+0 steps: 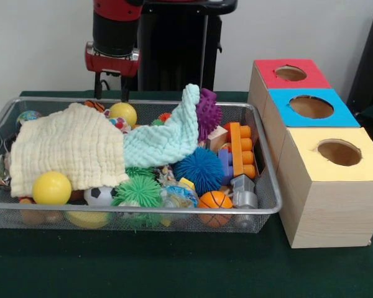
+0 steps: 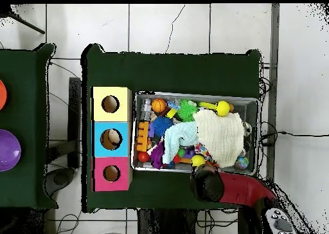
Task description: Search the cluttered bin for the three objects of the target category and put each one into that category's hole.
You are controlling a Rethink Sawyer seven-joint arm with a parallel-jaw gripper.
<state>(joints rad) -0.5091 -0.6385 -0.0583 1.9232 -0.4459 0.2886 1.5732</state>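
Note:
A wire mesh bin (image 1: 268,162) (image 2: 252,101) holds a heap of toys. A cream cloth (image 1: 68,149) (image 2: 220,136) and a pale teal cloth (image 1: 165,139) (image 2: 177,138) cover much of it and hide what lies beneath. Showing around them are two yellow balls (image 1: 51,187) (image 1: 123,113), a blue spiky ball (image 1: 199,169), a green spiky ball (image 1: 138,189), a purple spiky toy (image 1: 208,115), a small basketball (image 1: 215,200), a soccer ball (image 1: 99,195) and an orange brick (image 1: 241,149). My gripper (image 1: 110,92) hangs open and empty over the bin's far rim, above the far yellow ball.
Beside the bin stand three wooden boxes with round holes on top: red (image 1: 290,73) (image 2: 111,173), blue (image 1: 311,107) (image 2: 111,139) and yellow (image 1: 339,152) (image 2: 110,104). In the overhead view my arm (image 2: 212,185) covers the bin's near edge. A grey block (image 1: 242,191) lies by the basketball.

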